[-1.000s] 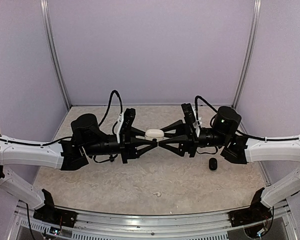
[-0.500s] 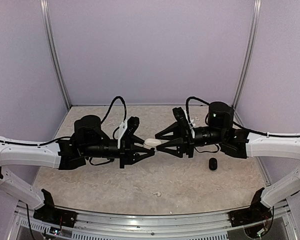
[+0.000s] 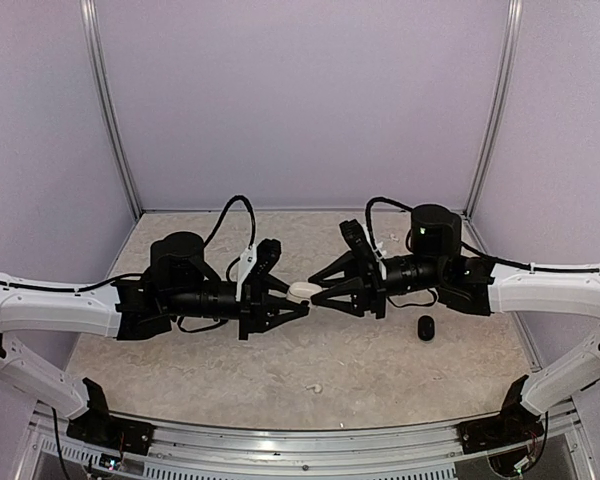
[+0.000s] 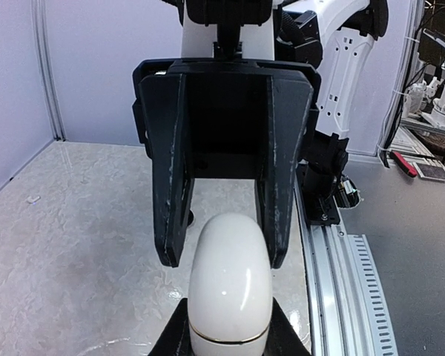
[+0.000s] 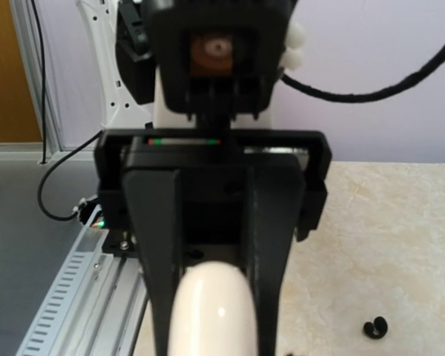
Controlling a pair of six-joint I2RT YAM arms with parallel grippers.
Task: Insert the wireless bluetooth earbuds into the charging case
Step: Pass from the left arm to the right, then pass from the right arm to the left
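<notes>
white case (image 4: 230,285): bottom end cropped | right wrist: blurred; cropped likewise

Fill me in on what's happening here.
Two pincers meet over the middle of the table. The left pincer is clamped on a white charging case, held above the table. The fingers of the right pincer flank the case's other end; whether they grip it is unclear. A small black pebble-shaped object lies on the table, farther right.
</notes>
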